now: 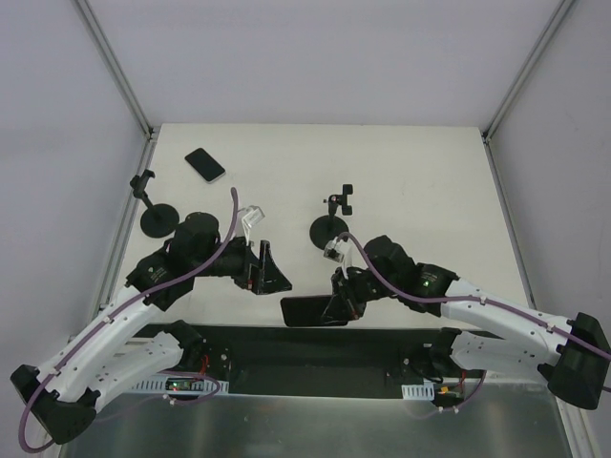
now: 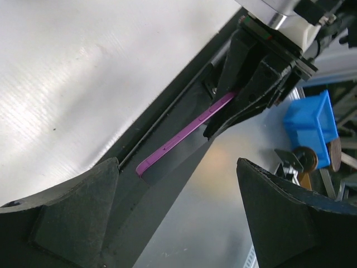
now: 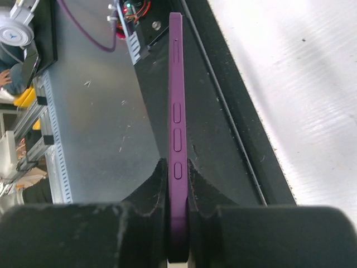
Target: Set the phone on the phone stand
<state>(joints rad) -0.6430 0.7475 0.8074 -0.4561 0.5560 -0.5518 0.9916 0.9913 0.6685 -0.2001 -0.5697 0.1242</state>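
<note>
My right gripper (image 1: 339,303) is shut on a phone in a purple case (image 1: 307,311), holding it flat above the table's near edge. In the right wrist view the phone's purple edge (image 3: 176,111) runs straight up from between the two fingers. In the left wrist view the phone (image 2: 187,130) shows as a purple strip held by the right gripper (image 2: 237,103). My left gripper (image 1: 267,270) is open and empty, left of the phone. A black phone stand (image 1: 332,224) stands just beyond the right gripper. A second black stand (image 1: 153,208) is at the left edge.
A second, black phone (image 1: 204,164) lies flat at the far left of the table. The black rail (image 1: 315,343) along the table's near edge lies under the held phone. A blue bin (image 2: 312,120) shows below the table in the left wrist view.
</note>
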